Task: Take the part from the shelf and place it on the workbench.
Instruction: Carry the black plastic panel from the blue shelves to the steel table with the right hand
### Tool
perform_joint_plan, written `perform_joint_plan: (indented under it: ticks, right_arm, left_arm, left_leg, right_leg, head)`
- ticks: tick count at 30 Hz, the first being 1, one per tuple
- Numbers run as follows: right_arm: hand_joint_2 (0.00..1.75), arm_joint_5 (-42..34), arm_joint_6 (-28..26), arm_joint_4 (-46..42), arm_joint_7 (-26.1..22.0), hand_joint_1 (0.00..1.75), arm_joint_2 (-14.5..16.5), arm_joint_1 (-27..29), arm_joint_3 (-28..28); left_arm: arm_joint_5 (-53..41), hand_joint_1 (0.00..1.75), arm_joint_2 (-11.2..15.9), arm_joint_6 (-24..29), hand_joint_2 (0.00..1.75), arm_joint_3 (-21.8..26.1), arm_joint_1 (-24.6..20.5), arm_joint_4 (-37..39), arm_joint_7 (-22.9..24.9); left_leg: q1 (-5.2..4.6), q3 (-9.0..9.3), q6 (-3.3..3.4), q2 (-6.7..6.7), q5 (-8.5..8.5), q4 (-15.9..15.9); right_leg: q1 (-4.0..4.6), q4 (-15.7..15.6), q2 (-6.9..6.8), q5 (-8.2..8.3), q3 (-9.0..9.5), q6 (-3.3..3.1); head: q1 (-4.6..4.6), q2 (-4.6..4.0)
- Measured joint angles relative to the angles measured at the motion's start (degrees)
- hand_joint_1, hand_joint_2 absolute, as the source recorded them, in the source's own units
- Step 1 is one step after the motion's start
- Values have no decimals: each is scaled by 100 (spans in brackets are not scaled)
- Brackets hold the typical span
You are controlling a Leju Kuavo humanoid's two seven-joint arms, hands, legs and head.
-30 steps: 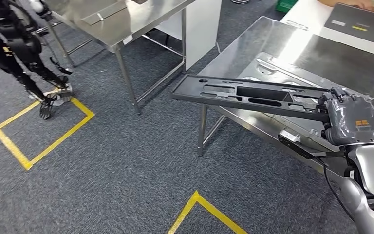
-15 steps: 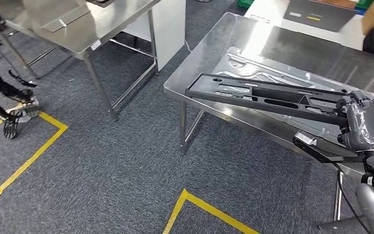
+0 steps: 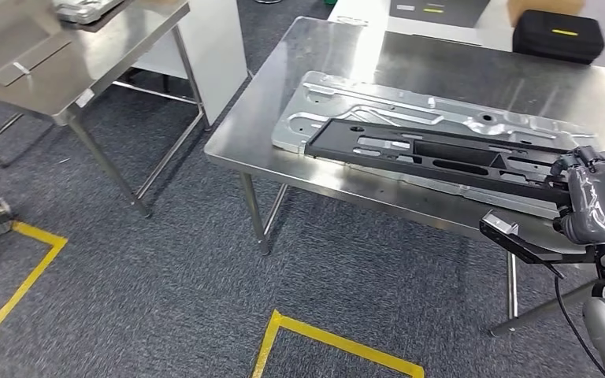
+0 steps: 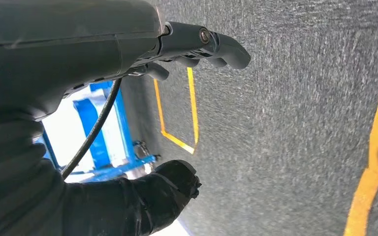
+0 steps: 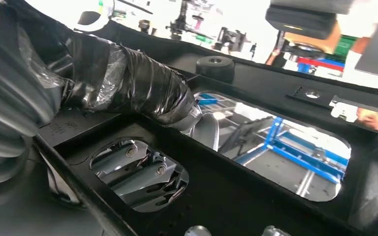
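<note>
A long black part [image 3: 433,153] with cut-outs hangs flat over the steel workbench [image 3: 299,71], just above a silver pressed panel [image 3: 378,98] lying there. My right hand [image 3: 595,206] grips the part's near right end. In the right wrist view my right hand [image 5: 78,73], its thumb wrapped in black film, clamps onto the black part [image 5: 256,98], and a blue frame shows through one of the cut-outs. My left hand [image 4: 78,59] hangs over the grey carpet with fingers apart and nothing in it.
A second steel table [image 3: 87,71] stands at the upper left beside a white cabinet [image 3: 205,47]. A black case [image 3: 559,35] sits at the workbench's far side. Yellow tape [image 3: 315,335] marks the carpet in front of the workbench.
The camera has swung, so the workbench sits nearer the middle. The part's free end, earlier out past the bench edge, is over the silver panel now. My right hand keeps its hold.
</note>
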Motion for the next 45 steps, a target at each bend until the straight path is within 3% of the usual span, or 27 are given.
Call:
perform_joint_plan:
  ticks: [2, 4, 7, 9, 11, 13, 14, 16, 18, 19, 23, 25, 27, 28, 29, 30, 32, 34, 37, 39, 43, 44, 45]
  right_arm:
    - [175, 0, 1, 0, -13, 175, 4, 3, -1]
    - [175, -1, 1, 0, -21, 175, 11, 8, -4]
    - [175, 6, 7, -2, -23, 175, 17, 49, -15]
    - [175, 57, 17, -8, -3, 175, 14, 65, -36]
    - [175, 124, 16, -13, 12, 175, 10, 71, -56]
    - [175, 161, 7, -13, 13, 175, 10, 92, -61]
    - [175, 170, 5, -13, 11, 175, 10, 103, -62]
    - [175, 179, 7, -13, 13, 175, 10, 112, -71]
    - [175, 186, 9, -13, 20, 175, 15, 115, -87]
    - [175, 190, 9, -13, 21, 175, 17, 118, -95]
    - [175, 175, -12, -9, -64, 175, 21, 138, -101]
    - [175, 161, -24, -9, -107, 175, 25, 134, -101]
    - [175, 154, -25, -7, -116, 175, 41, 130, -101]
    - [175, 150, -21, -4, -116, 175, 54, 130, -100]
    - [175, 145, -17, -1, -119, 175, 67, 130, -99]
    - [175, 142, -15, 2, -120, 175, 78, 129, -99]
    - [175, 141, -13, 5, -119, 175, 94, 127, -98]
    - [175, 143, -13, 6, -105, 175, 105, 120, -98]
    - [175, 144, -13, 7, -94, 175, 112, 110, -98]
    - [175, 144, -14, 10, -94, 175, 113, 103, -98]
    - [175, 144, -14, 36, -94, 175, 116, 76, -94]
    - [175, 144, -13, 47, -94, 175, 117, 79, -92]
    - [175, 144, -13, 56, -94, 175, 117, 80, -91]
  left_arm:
    - [0, 0, -14, -51, 175, 0, 8, -58, 2]
    - [0, 0, -26, -93, 175, 0, 12, -104, -3]
    - [0, 0, -53, -111, 175, -1, 7, -161, -7]
    - [0, 0, -79, -112, 175, -2, 6, -196, -7]
    - [0, 0, -91, -112, 175, -2, 15, -215, -5]
    - [0, 0, -98, -112, 175, -2, 24, -217, -4]
    - [0, 0, -103, -112, 175, -2, 27, -217, -2]
    - [0, 0, -124, -112, 175, -2, 22, -218, 3]
    - [0, 0, -138, -114, 175, -2, 11, -226, 17]
    - [0, 0, -140, -118, 175, -2, 7, -231, 27]
    - [0, 0, -149, -164, 175, -2, 4, -252, 66]
    - [0, 0, -157, -177, 175, -2, 3, -259, 75]
    - [0, 0, -162, -182, 175, -2, 8, -263, 85]
    - [0, 0, -162, -184, 175, -2, 12, -264, 91]
    - [0, 0, -163, -186, 175, -2, 15, -268, 98]
    - [0, 0, -165, -188, 175, -2, 16, -273, 104]
    - [0, 0, -166, -191, 175, -2, 16, -288, 117]
    - [0, 0, -169, -192, 175, -2, 12, -310, 126]
    - [0, 0, -175, -209, 175, -2, 12, -332, 135]
    - [0, 0, -184, -222, 175, -3, 11, -340, 134]
    - [0, 0, -196, -231, 175, -4, 10, -349, 136]
    - [0, 0, -199, -232, 175, -4, 10, -350, 137]
    - [0, 0, -203, -232, 175, -4, 10, -351, 138]
  left_leg:
    - [1, 322, 82, -225, 438, -818]
    - [-7, 507, 125, -401, 573, -1268]
    - [-18, 572, 159, -272, 597, -1383]
    - [16, 614, 213, -155, 655, -1479]
    - [21, 623, 243, -58, 672, -1514]
    - [19, 621, 244, 29, 661, -1508]
    - [21, 624, 237, 62, 653, -1503]
    - [30, 637, 200, 108, 625, -1476]
    - [18, 635, 139, 130, 583, -1431]
    - [9, 633, 106, 135, 567, -1414]
    - [5, 623, -27, 127, 493, -1360]
    - [17, 428, -60, 86, 222, -927]
    - [17, 39, -69, 63, -139, -139]
    - [16, -125, -68, 61, -223, 168]
    - [14, -198, -59, 60, -187, 277]
    - [11, -155, -39, 57, -37, 141]
    - [-2, 170, 31, 37, 389, -617]
    - [-30, 428, 87, 15, 604, -1212]
    - [-55, 484, 142, 18, 643, -1361]
    - [-40, 511, 210, 33, 699, -1438]
    - [-34, 518, 262, 54, 728, -1475]
    - [-36, 517, 260, 54, 724, -1468]
    - [-36, 519, 256, 55, 717, -1460]
  right_leg:
    - [11, 20, 135, -8, 1, 9]
    - [-1, 36, 250, -4, -29, 54]
    - [-36, 26, 388, 25, -65, 171]
    - [-16, 258, 161, -138, -176, 226]
    - [-23, 908, -178, -502, -476, 279]
    - [-65, 1488, -288, -709, -745, 339]
    - [-89, 1513, -304, -657, -751, 362]
    - [-132, 894, -339, -294, -415, 395]
    - [-125, 189, -368, -53, -42, 371]
    - [-110, 28, -369, -31, 36, 339]
    - [-101, -11, -337, -44, 39, 177]
    - [-115, -34, -336, -32, 49, 98]
    - [-83, -30, -333, -39, 44, 58]
    - [-66, -28, -329, -43, 46, 49]
    - [-50, -24, -322, -48, 51, 42]
    - [-37, -19, -313, -54, 60, 38]
    - [-21, -10, -296, -69, 83, 40]
    - [-3, 6, -284, -83, 84, 72]
    - [-12, 3, -277, -77, 68, 174]
    - [-30, 135, -286, -182, 15, 234]
    - [-62, 1396, -303, -807, -569, 318]
    - [-66, 1543, -306, -812, -643, 329]
    - [-70, 1462, -312, -702, -604, 332]
  head:
    - [2, 0]
    - [4, 0]
    - [2, 0]
    - [21, 0]
    - [39, 0]
    - [39, 0]
    - [39, 0]
    - [39, 0]
    - [39, 0]
    - [38, 0]
    - [34, 0]
    - [28, 0]
    - [26, 0]
    - [27, 0]
    - [27, 0]
    - [27, 0]
    - [27, 0]
    - [32, 0]
    - [33, 0]
    - [37, 0]
    - [44, 0]
    - [44, 0]
    - [44, 0]
